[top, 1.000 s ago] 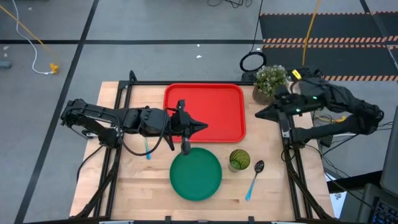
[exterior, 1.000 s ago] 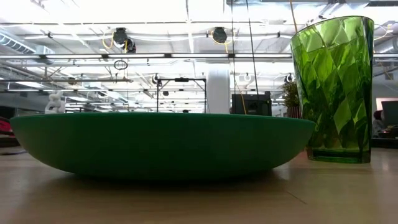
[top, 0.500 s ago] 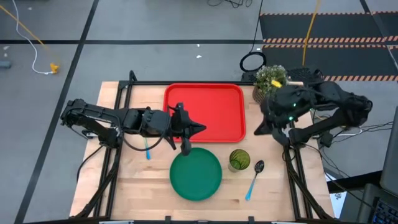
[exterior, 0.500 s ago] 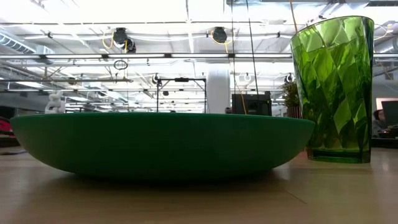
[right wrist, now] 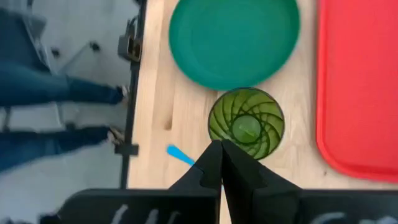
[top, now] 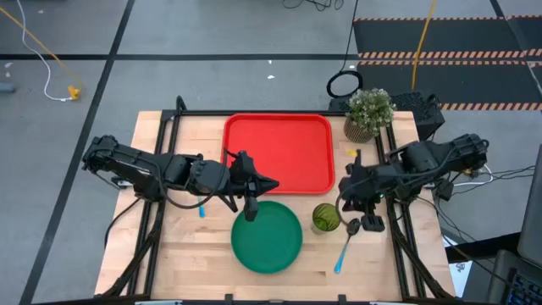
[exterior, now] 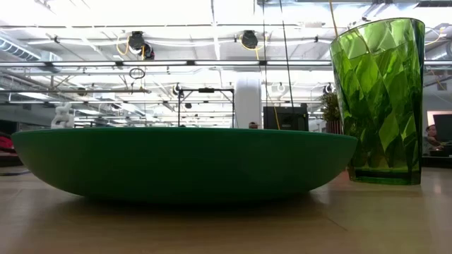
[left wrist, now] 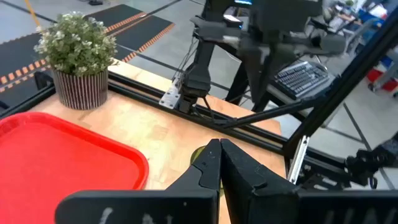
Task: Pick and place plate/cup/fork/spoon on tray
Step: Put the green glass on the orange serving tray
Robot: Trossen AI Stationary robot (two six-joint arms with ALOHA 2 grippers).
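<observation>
The dark-green plate (top: pixel 267 237) lies on the table near the front, and in the low view the plate (exterior: pixel 183 162) rests on its underside. The green cup (top: pixel 326 218) stands upright to its right, with the spoon (top: pixel 345 246) beside it. The red tray (top: pixel 279 152) lies at the back. The fork (top: pixel 201 208) lies partly hidden under my left arm. My left gripper (top: pixel 273 181) is shut and hovers over the tray's near edge. My right gripper (top: pixel 343 191) is shut, tipped downward above the cup (right wrist: pixel 246 123), and touches nothing.
A potted plant (top: pixel 368 114) stands at the table's far right corner, behind my right arm. A person's legs (right wrist: pixel 56 87) show beyond the table's near edge. Bare wood lies to the left of the plate.
My right gripper has swung from beside the plant toward the near edge and the cup, tipping downward and staying shut. My left gripper has shifted a little toward the near edge and rolled. Plate, cup, spoon and fork have not moved.
</observation>
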